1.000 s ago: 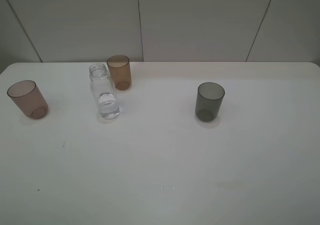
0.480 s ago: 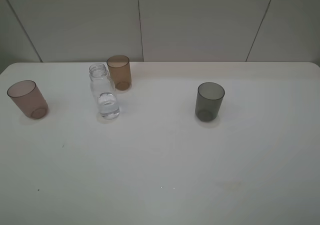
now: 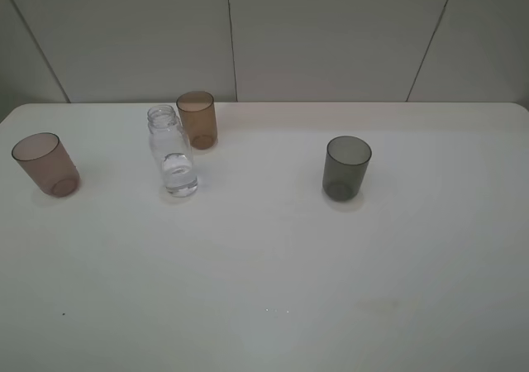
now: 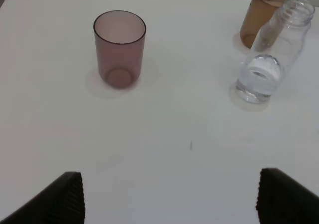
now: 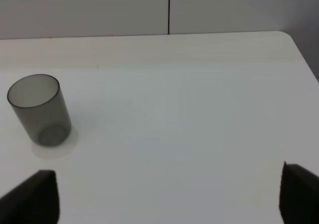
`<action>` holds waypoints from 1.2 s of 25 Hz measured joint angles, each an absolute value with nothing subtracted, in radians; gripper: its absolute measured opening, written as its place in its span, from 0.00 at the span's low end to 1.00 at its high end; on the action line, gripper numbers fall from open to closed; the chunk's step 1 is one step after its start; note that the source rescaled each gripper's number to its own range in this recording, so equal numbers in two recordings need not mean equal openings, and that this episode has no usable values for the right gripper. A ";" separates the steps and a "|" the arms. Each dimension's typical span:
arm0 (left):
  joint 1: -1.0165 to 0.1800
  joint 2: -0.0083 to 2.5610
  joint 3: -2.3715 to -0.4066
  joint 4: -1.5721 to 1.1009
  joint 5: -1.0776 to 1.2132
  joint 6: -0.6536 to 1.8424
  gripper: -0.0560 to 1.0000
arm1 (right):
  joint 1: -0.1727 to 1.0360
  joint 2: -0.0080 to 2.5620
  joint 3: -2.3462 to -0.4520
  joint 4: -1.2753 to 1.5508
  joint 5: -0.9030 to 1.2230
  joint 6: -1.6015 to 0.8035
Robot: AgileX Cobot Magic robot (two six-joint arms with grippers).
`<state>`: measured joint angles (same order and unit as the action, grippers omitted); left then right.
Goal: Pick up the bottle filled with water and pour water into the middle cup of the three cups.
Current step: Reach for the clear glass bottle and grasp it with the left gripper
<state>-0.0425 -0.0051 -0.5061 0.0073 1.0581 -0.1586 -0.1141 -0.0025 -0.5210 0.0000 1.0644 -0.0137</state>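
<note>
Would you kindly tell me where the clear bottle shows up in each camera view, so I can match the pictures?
Exterior high: the bottle stands left of centre, just in front of the amber cup.
Left wrist: the bottle partly overlaps the same amber cup.
Right wrist: not in it; only the grey cup shows.
Shared landmark: the amber cup.

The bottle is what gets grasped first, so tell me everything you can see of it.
The bottle is small and clear, plastic by its look, with a wide threaded neck and no cap. Water fills only its lower part. It stands upright on the white table, just in front of the amber cup, their bases apart. Only the table touches it.
</note>
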 joint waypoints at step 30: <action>-0.377 1.001 -0.671 -0.063 0.391 -0.050 0.62 | -0.114 -0.002 -0.521 0.000 1.064 -0.014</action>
